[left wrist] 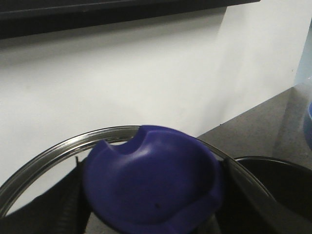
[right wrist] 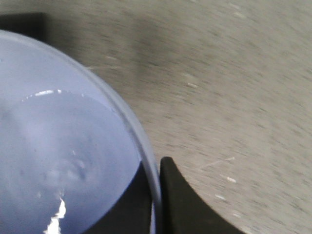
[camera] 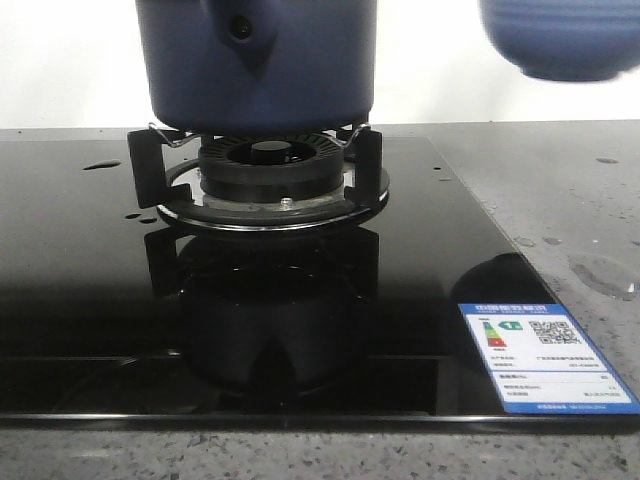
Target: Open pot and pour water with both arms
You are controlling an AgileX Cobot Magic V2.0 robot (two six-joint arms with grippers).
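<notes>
Our left gripper (left wrist: 152,214) has its two dark fingers (left wrist: 58,209) set on opposite sides of the blue knob (left wrist: 151,185), pressed against it. Our right gripper (right wrist: 156,200) pinches the bowl (right wrist: 58,156) at its rim, one finger (right wrist: 187,207) outside the wall and the other inside. From the front, neither of our arms shows

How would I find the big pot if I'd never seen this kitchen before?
Start at the shiny black glass stovetop and find the round burner in its middle. Sitting on the black supports above it is the large dark navy-blue cylindrical pot. Its wall is smooth and dark, unlike the lighter blue ribbed bowl up in the air to the right.
</notes>
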